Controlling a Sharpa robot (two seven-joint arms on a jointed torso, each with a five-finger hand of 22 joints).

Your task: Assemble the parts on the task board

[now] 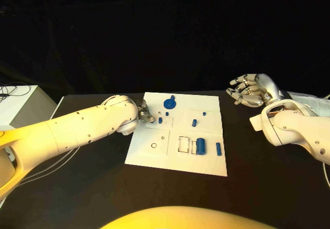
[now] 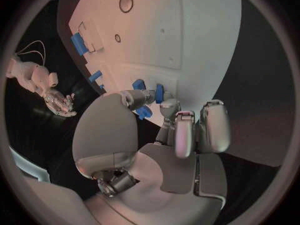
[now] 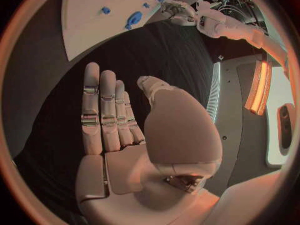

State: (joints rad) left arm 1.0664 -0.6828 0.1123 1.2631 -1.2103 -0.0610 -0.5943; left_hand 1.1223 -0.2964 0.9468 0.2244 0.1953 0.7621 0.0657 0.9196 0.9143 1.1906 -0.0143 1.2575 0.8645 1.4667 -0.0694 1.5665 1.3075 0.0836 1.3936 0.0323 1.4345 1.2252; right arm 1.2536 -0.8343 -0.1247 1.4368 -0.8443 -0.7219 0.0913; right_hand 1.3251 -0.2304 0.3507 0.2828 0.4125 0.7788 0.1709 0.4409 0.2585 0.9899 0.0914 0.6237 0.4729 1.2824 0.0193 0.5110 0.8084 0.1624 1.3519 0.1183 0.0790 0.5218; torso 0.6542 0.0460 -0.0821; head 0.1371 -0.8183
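Note:
The white task board (image 1: 206,162) lies mid-table. On it are a round blue part (image 1: 169,102), two small blue parts (image 1: 160,120) beside my left hand, a blue cylinder (image 1: 201,146) and a slim blue part (image 1: 219,148). My left hand (image 1: 144,114) hovers over the board's far left area. In the left wrist view its fingers (image 2: 187,130) curl toward small blue parts (image 2: 159,92), and a blue piece (image 2: 144,112) shows between thumb and fingers; I cannot tell if it is held. My right hand (image 1: 251,90) hangs off the board's far right corner, fingers loosely bent and part open, holding nothing.
A white box (image 1: 20,107) with cables (image 1: 10,88) stands at the table's left edge. White papers (image 1: 309,100) lie at the right behind my right arm. Black table (image 1: 89,191) surrounds the board.

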